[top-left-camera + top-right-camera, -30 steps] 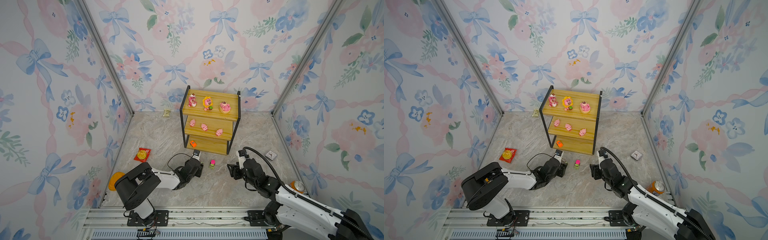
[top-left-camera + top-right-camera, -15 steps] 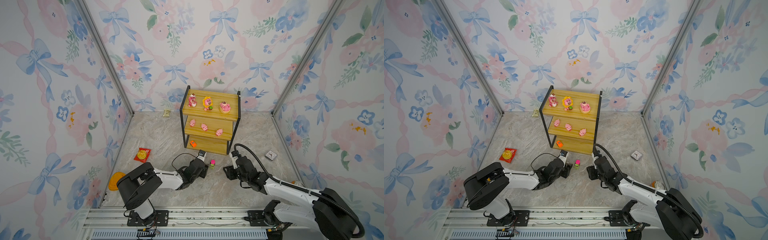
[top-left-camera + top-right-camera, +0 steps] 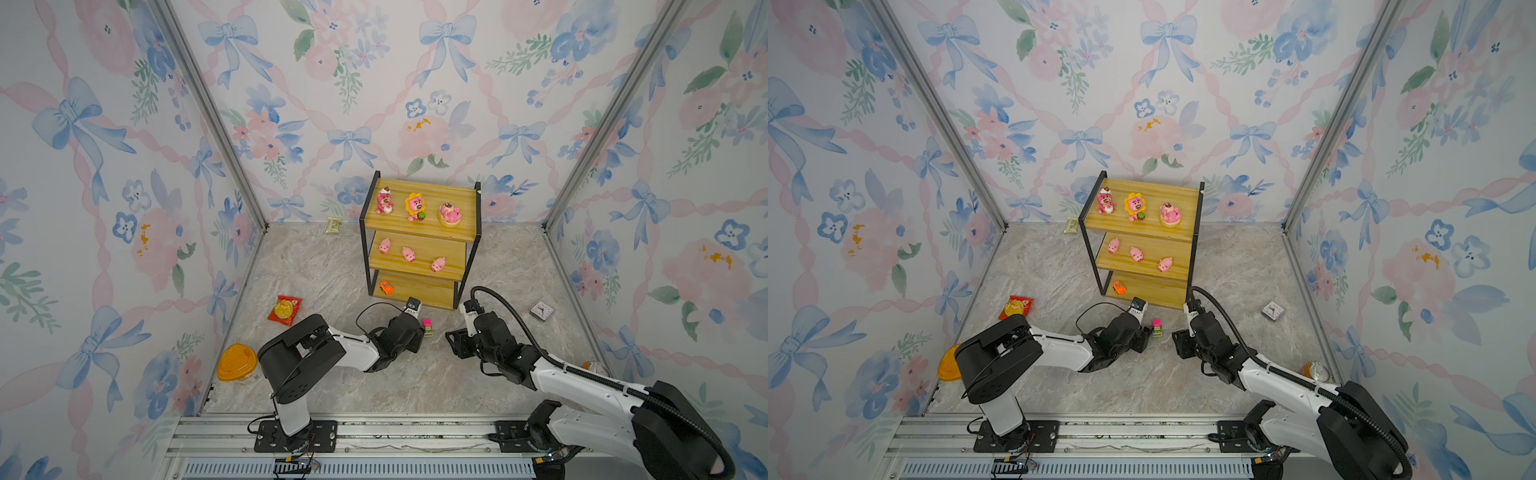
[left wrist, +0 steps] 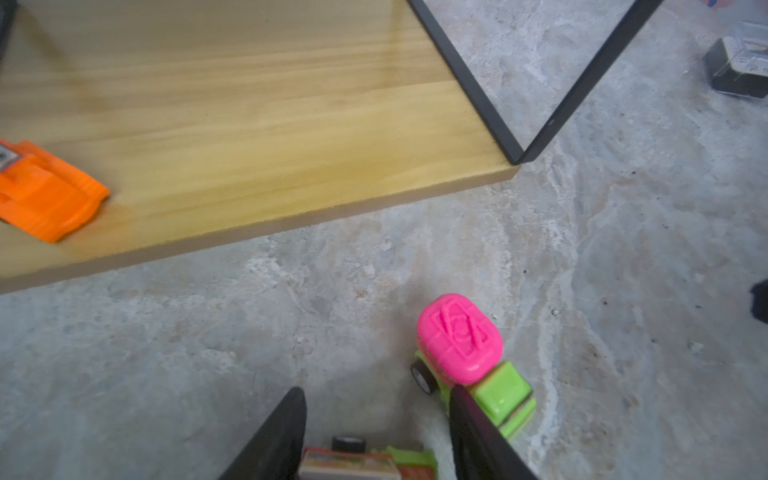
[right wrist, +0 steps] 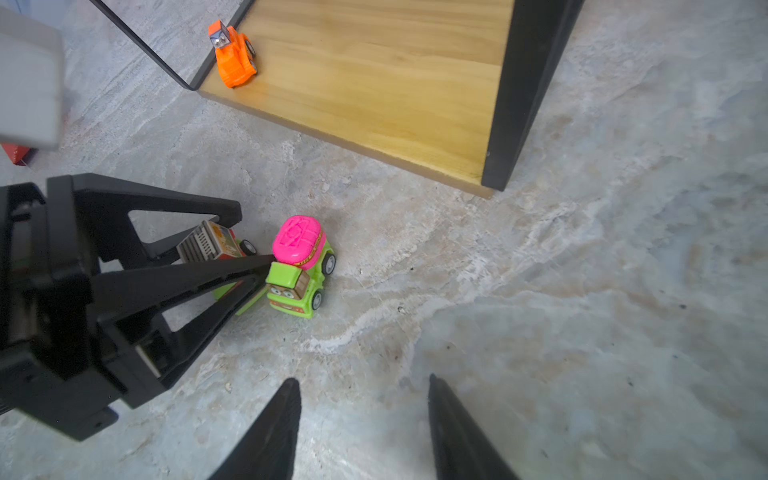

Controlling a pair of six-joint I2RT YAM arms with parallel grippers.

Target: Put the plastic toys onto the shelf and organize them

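The shelf point(image 3: 428, 191) stands at the back, with three pink bears point(image 3: 385, 200) on its top board and three pigs point(image 3: 409, 254) on the middle one. An orange car point(image 3: 386, 287) point(image 5: 232, 58) sits on the bottom board. My left gripper point(image 3: 419, 332) point(image 4: 376, 392) lies low on the floor, shut on the grey-green car point(image 5: 212, 245) point(image 4: 349, 461). One of its fingers touches the pink-green car point(image 3: 427, 327) point(image 4: 461, 340), which stands on the floor before the shelf. My right gripper point(image 3: 451, 338) point(image 5: 360, 379) is open over bare floor, right of that car.
A red snack packet point(image 3: 284, 309) and an orange-lidded jar point(image 3: 237, 363) lie at the left. A small square clock point(image 3: 541, 310) and a can point(image 3: 1318, 370) are at the right. A small packet point(image 3: 332, 225) lies by the back wall.
My left gripper has slid with the grey-green car to the right and up against the pink-green car. My right gripper has moved a little left and lower.
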